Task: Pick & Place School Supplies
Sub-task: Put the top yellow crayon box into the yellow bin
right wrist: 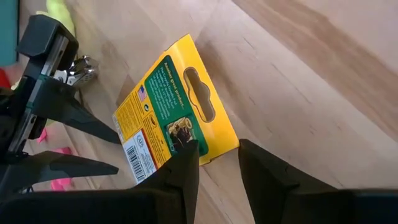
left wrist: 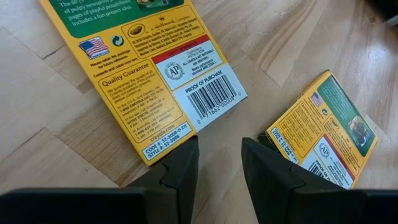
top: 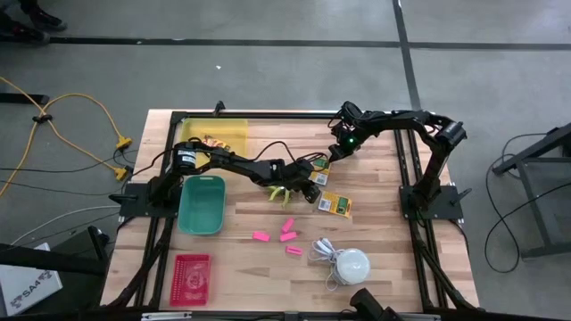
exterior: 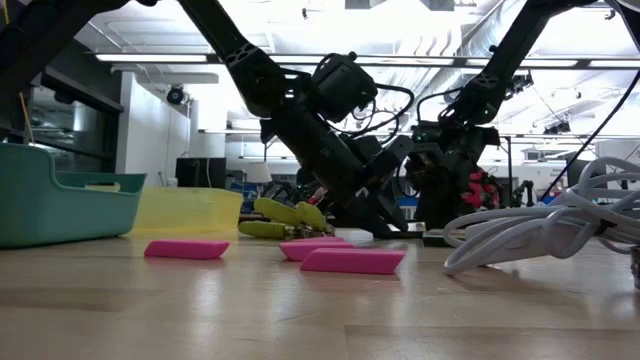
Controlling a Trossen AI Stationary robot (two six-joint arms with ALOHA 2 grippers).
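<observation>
Here both tools (top: 314,189) (top: 337,150) low over boxes (top: 336,205) (fingers parted, empty).

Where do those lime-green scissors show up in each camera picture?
High view: lime-green scissors at table centre, by the left arm's tip.
Low view: handles in the middle, behind the pink erasers.
Left wrist view: not in it.
Right wrist view: in a corner, partly cut off.
Shared landmark: the pink erasers, absent only from the left wrist view.
</observation>
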